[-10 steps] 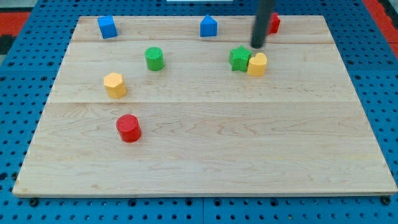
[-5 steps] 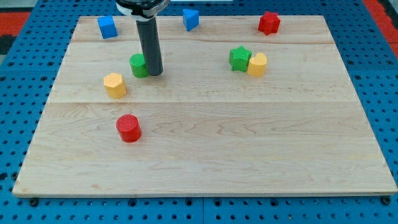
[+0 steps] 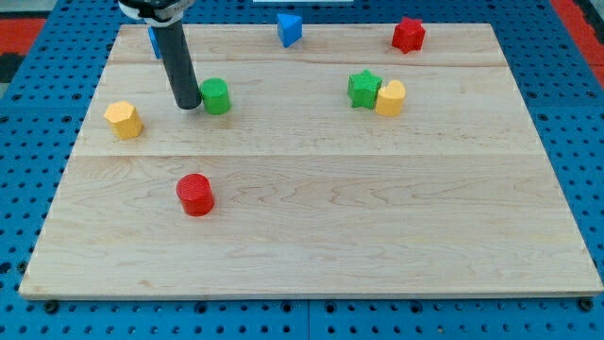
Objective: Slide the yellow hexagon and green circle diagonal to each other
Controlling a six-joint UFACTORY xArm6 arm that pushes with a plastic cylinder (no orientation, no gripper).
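Robot lab, blue pegboard [image 3: 576, 113] (wooden board [image 3: 377, 236])

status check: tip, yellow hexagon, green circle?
My tip beside green circle, on its left. Yellow hexagon lower-left of tip, apart. Nothing between them but the tip.

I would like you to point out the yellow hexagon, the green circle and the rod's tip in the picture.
yellow hexagon [image 3: 124, 119], camera view, on its top face.
green circle [image 3: 216, 95], camera view, on its top face.
my tip [image 3: 188, 104], camera view, on the rod's very lower end, just left of the green circle.
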